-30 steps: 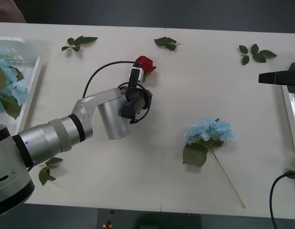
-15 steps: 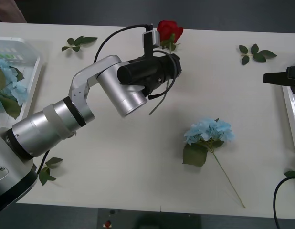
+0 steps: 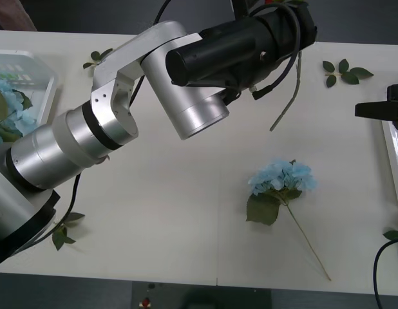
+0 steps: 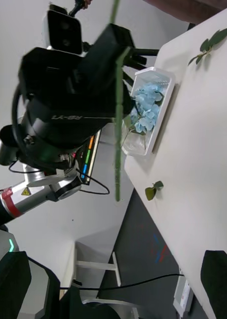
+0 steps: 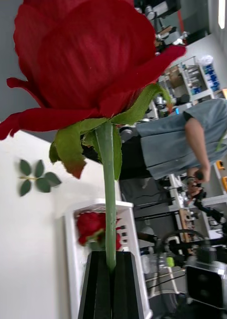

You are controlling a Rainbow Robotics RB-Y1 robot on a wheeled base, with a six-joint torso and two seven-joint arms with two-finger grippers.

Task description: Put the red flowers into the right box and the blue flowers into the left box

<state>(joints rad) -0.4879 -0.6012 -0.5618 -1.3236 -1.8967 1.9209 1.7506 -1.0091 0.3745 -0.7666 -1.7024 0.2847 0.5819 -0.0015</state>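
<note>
A red flower (image 5: 88, 60) fills the left wrist view, and my left gripper (image 5: 111, 261) is shut on its green stem. In the front view my left arm (image 3: 199, 58) is raised high over the table's far middle, with the stem (image 3: 286, 96) dangling below it. One blue flower (image 3: 281, 177) lies on the table at centre right. The left box (image 3: 43, 109) at the far left holds blue flowers (image 3: 7, 112). The right box (image 5: 72, 249) holds a red flower (image 5: 93, 228). My right gripper (image 4: 116, 259) hangs open near the right box's rim (image 3: 387, 151).
Loose green leaf sprigs lie at the far left (image 3: 96, 56), far right (image 3: 346, 71), near left (image 3: 60, 233) and right edge (image 3: 395, 235). A person (image 5: 193, 139) stands in the room behind the right box. A cable (image 3: 378, 270) loops at the near right corner.
My left arm has lifted the red flower off the table and carried it up and to the right. The right arm and the blue flower on the table have stayed put.
</note>
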